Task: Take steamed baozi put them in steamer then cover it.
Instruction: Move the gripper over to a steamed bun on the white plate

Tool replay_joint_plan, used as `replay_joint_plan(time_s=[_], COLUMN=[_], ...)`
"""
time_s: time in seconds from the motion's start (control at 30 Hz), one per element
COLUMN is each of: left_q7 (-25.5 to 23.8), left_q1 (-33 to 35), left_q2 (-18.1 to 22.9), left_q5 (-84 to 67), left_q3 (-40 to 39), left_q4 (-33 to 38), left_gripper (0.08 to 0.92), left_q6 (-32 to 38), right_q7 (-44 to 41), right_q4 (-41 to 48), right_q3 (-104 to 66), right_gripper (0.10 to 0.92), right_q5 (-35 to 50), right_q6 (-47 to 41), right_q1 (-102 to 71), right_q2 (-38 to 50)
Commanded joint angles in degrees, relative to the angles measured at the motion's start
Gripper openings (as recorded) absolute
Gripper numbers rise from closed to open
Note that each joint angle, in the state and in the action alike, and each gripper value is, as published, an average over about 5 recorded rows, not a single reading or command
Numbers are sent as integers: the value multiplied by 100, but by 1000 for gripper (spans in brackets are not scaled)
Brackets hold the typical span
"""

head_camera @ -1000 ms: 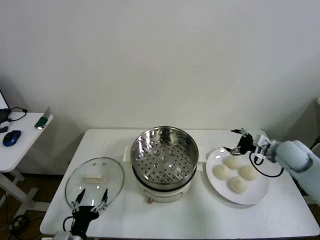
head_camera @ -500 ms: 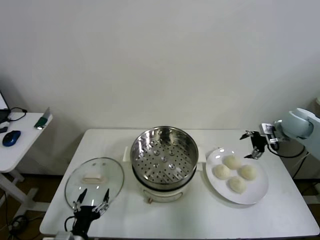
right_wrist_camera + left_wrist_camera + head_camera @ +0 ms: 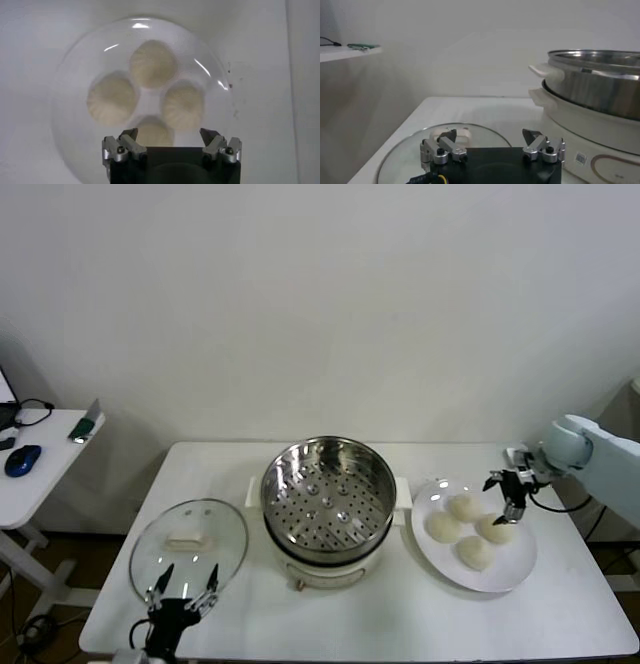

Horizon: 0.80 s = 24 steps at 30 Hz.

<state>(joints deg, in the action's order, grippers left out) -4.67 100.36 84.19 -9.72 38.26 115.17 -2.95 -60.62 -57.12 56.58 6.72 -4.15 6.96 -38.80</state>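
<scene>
Four baozi (image 3: 470, 529) sit on the plate (image 3: 518, 576) at 3 o'clock of the steamer (image 3: 328, 496); right gripper (image 3: 507, 497) hovers above them, jaws apart; drop straight over one bun, close gently; left gripper (image 3: 182, 587), jaws apart, waits by the lid (image 3: 190, 546).

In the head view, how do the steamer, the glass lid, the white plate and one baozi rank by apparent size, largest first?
1. Steamer
2. White plate and glass lid: they look about alike, so no ranking
3. One baozi, clearly smallest
</scene>
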Motion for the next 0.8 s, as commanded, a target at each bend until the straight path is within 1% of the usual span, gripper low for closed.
replay_joint_plan(time_s=[0.03, 0.57, 0.67, 0.8], left_q7=[6, 15, 20, 26], left_q1=[25, 47, 38, 36], left_q2=[12, 8, 11, 9], left_q5=[14, 14, 15, 16], left_q3=[-1, -23, -25, -17], left_q4=[-13, -74, -73, -67], left_gripper=[823, 823, 823, 823], left_q6=[16, 56, 49, 45], right_q7=[1, 98, 108, 91], right_q4=[902, 1334, 1352, 1305], right_q3=[-308, -298, -312, -305], right_gripper=[823, 820, 795, 726], right_q5=[-165, -494, -512, -480], right_q6=[152, 155, 149, 150], right_q1=[-344, -346, -344, -325], right_q2=[-739, -1067, -1080, -1058])
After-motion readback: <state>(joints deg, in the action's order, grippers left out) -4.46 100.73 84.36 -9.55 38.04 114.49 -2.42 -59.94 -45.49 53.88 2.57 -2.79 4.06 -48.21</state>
